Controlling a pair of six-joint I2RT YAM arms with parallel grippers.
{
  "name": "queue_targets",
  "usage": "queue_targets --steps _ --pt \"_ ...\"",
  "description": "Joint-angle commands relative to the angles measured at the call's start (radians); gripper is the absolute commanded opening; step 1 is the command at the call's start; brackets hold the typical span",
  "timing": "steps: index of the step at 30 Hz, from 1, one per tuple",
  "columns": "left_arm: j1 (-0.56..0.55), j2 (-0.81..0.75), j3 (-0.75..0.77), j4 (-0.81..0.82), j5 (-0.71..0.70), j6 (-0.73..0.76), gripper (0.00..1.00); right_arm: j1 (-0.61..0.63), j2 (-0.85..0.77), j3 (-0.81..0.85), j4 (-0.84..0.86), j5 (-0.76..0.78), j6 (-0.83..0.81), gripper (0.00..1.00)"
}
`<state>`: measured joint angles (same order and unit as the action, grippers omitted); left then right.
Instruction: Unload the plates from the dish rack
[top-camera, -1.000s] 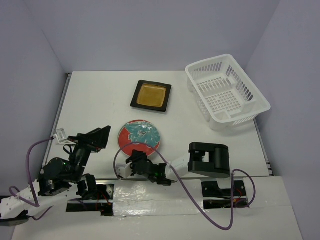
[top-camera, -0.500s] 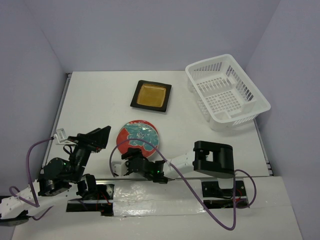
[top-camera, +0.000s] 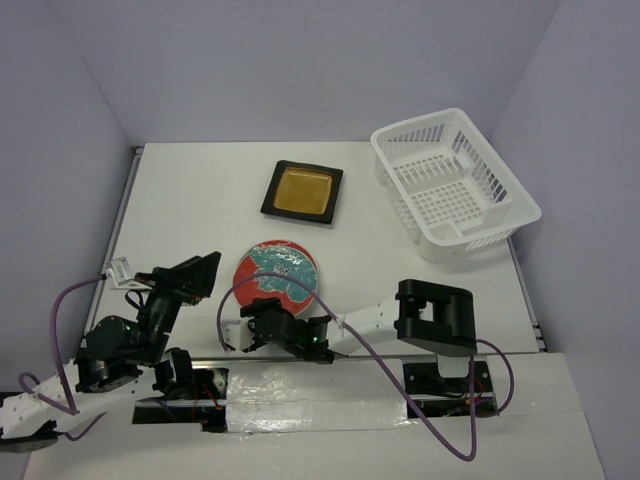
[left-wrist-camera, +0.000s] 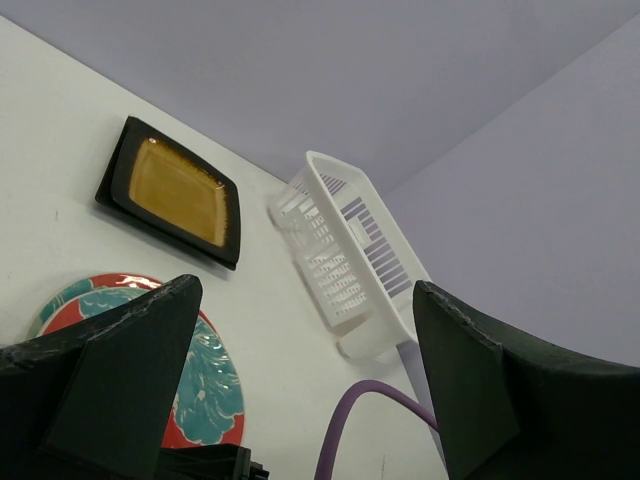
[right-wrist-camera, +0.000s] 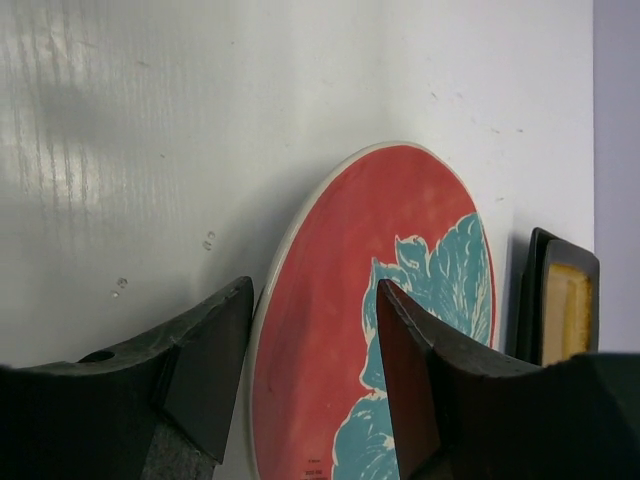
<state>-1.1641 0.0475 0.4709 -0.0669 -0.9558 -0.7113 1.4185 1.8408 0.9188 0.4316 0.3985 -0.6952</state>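
1. Seen from above, a white surface (top-camera: 190, 200) carries everything.
   - A white plastic dish rack (top-camera: 485, 235) with slotted lattice sides sits at the far right corner.
   - A square plate (top-camera: 302, 193) with a black rim and an amber centre lies flat at the far middle, outside the dish rack and well apart from it.
   - A round plate (top-camera: 280, 268), red with a teal flower pattern, lies face up nearer the arms, also outside the rack.
   - The right arm stretches across to the left, and the right claw (top-camera: 262, 310) is at the near edge of the round plate.
   - The left claw (top-camera: 192, 273) hangs just left of that plate, apart from it.
   - A purple cable (top-camera: 375, 375) loops over the right arm.

2. In the left wrist view, the left claw (left-wrist-camera: 307, 290) is spread wide and has hold of nothing. Its two dark fingers (left-wrist-camera: 120, 370) stand at either side of the picture. Beyond them lie the round plate (left-wrist-camera: 215, 385), the square plate (left-wrist-camera: 175, 190) and the dish rack (left-wrist-camera: 375, 265) against the wall.

3. In the right wrist view, the right claw (right-wrist-camera: 315, 290) is parted a fair way, with both fingers (right-wrist-camera: 200, 370) low over the surface (right-wrist-camera: 200, 120).
   - The pale rim of the round plate (right-wrist-camera: 340, 310) runs through the gap between them.
   - The claw is not closed on the plate. I cannot tell whether either finger touches the rim.
   - The square plate (right-wrist-camera: 560, 300) shows at the right edge, beyond the round one.
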Motion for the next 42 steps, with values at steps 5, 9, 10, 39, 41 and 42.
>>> queue_targets --steps 5,9,10,39,41,42 --pt "-0.006 -0.009 0.003 0.039 -0.006 0.009 0.99 -0.059 -0.103 -0.032 0.042 -0.098 0.068 0.60" --pt "-0.006 -0.006 0.003 0.044 -0.003 0.010 0.99 -0.082 -0.140 -0.078 0.079 -0.154 0.094 0.61" --pt "-0.006 -0.005 0.002 0.045 -0.001 0.012 0.99 -0.085 -0.149 -0.081 0.079 -0.170 0.100 0.61" --pt "-0.008 0.332 0.103 0.112 0.019 0.168 0.99 -0.251 -0.779 -0.152 -0.292 -0.046 0.765 1.00" --pt "-0.006 0.398 0.129 0.114 0.032 0.185 0.99 -0.253 -0.912 -0.161 -0.393 0.071 0.885 1.00" --pt "-0.006 0.416 0.132 0.125 0.044 0.208 0.99 -0.253 -0.999 -0.159 -0.428 0.153 0.922 1.00"
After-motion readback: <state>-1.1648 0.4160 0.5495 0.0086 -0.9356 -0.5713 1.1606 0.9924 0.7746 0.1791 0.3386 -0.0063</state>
